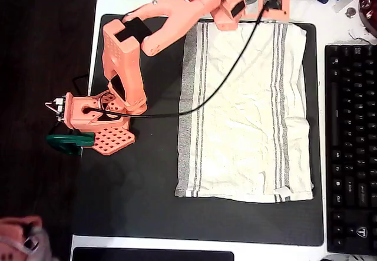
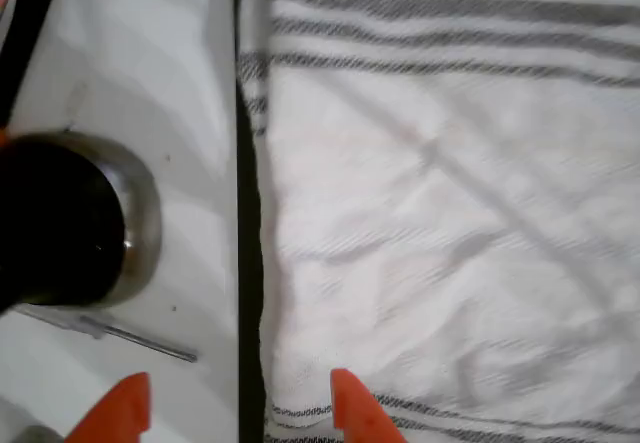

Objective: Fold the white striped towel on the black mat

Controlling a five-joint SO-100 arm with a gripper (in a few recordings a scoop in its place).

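The white striped towel (image 1: 244,111) lies spread flat and wrinkled on the right half of the black mat (image 1: 141,184), with grey stripes near its left and right edges. My orange gripper (image 1: 252,0) hangs over the towel's far edge at the top of the overhead view. In the wrist view the gripper (image 2: 235,413) is open. One fingertip (image 2: 120,411) is over the white table and the other is over the towel (image 2: 440,223). A thin strip of the mat (image 2: 248,263) runs between them. Nothing is held.
A black keyboard (image 1: 352,149) lies just right of the mat. The arm's base (image 1: 97,119) and a green clamp (image 1: 68,143) sit at the mat's left edge. A black cable (image 1: 224,78) crosses the towel. A round dark metal-rimmed object (image 2: 70,223) stands on the table beyond the mat.
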